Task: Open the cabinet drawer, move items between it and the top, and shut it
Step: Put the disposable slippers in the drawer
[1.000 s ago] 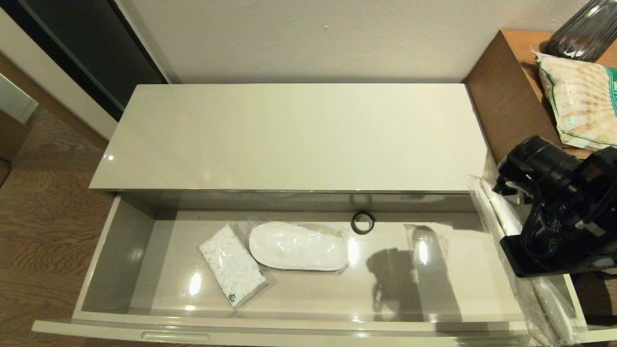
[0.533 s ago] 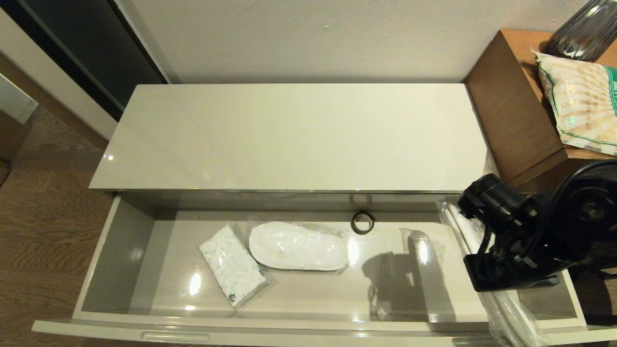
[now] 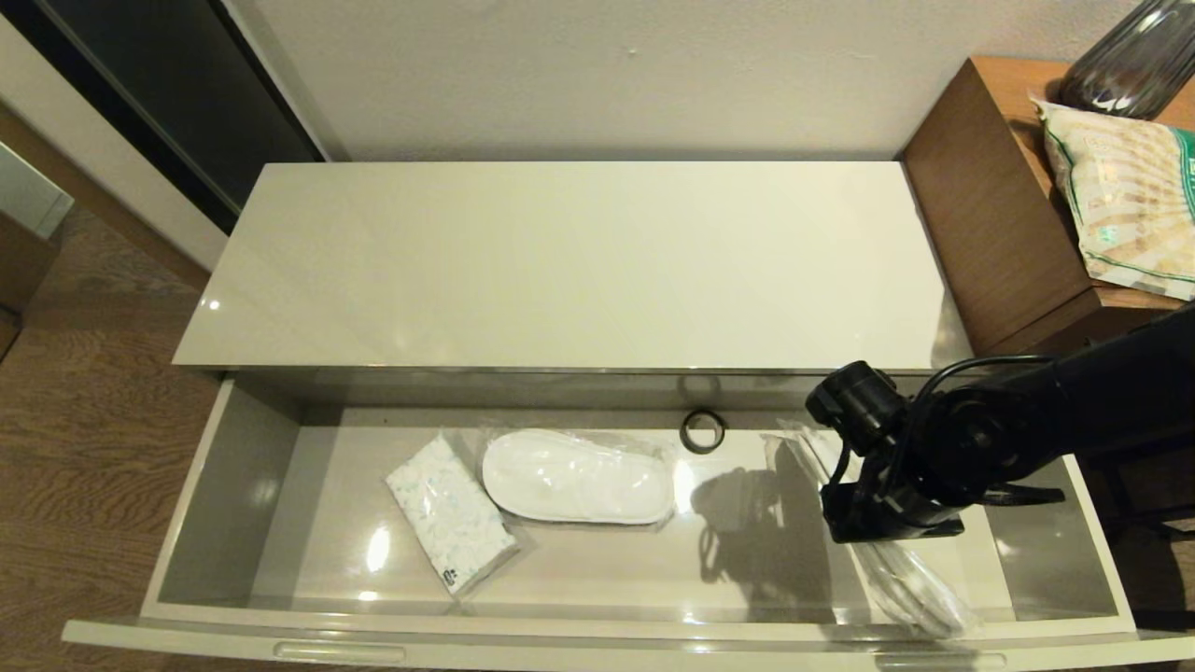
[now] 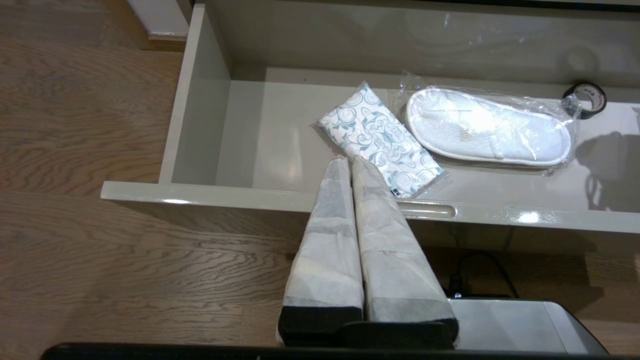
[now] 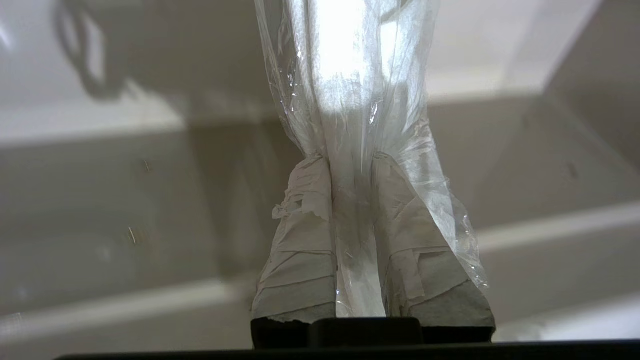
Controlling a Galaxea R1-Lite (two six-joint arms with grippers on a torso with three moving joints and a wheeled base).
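Right end effector [image 3: 882, 537], lower right of the head view, is pinching a bagged slipper pair [image 3: 896, 569] over the open cabinet drawer [image 3: 224, 485]. Left end effector [image 4: 357, 170] is hanging pressed together in front of the drawer. Another slipper pair [image 3: 579, 476] is lying at centre; the top [image 3: 560, 261] is bare. Slick plastic is risking a slip or a snag on the front rim. Black arm is hiding the grip.
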